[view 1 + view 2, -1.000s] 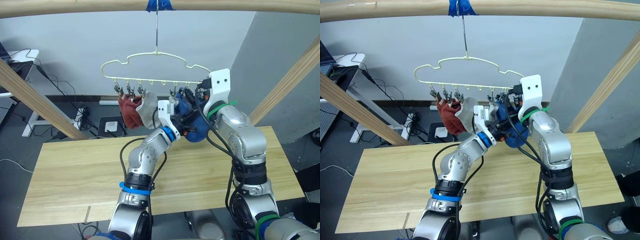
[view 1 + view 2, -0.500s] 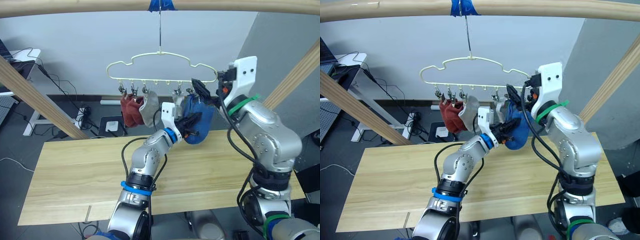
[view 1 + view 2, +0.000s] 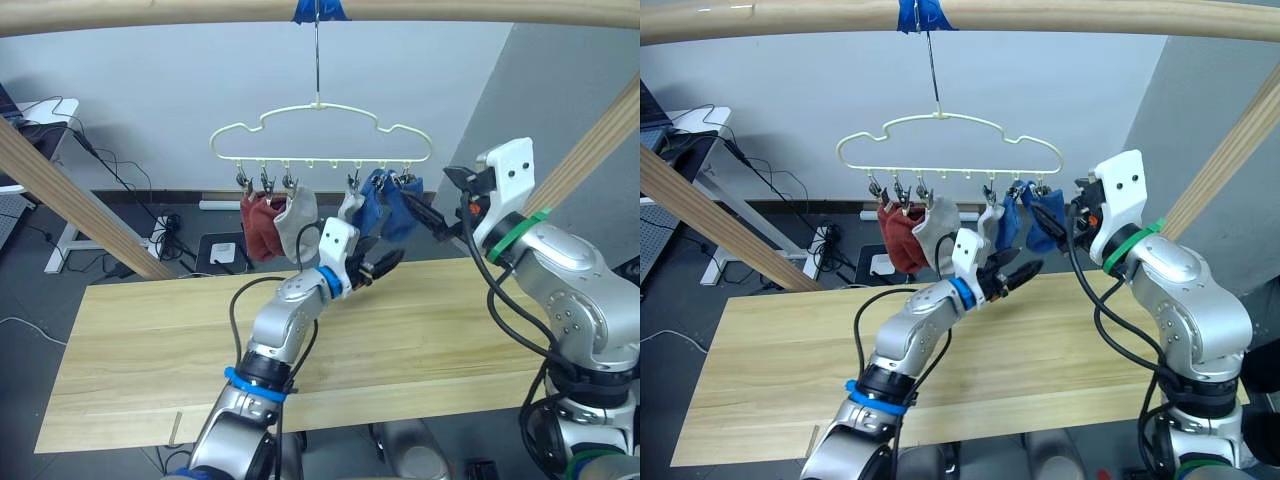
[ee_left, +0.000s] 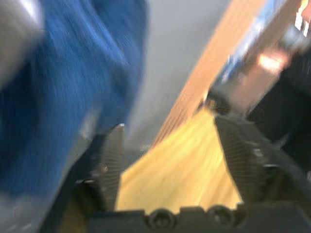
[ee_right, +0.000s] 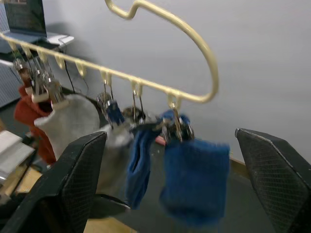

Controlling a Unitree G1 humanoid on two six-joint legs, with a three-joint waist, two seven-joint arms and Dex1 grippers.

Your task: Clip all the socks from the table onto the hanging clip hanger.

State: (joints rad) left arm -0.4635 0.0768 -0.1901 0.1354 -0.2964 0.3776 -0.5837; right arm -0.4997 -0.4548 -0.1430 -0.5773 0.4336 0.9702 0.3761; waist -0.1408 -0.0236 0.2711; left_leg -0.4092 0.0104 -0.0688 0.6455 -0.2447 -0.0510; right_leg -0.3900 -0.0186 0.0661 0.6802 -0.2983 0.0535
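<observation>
1. Between your two arms, the left tool sits with fingers apart just below the blue socks, holding nothing; the right tool is likewise spread and empty beside them.
2. You see the clip hanger with its bar level, running left to right, all socks dangling straight down: rust red, grey, blue.
3. Your tabletop lies below; a wooden beam carries the hook.
4. Your right wrist view shows the clips gripping blue fabric.
</observation>
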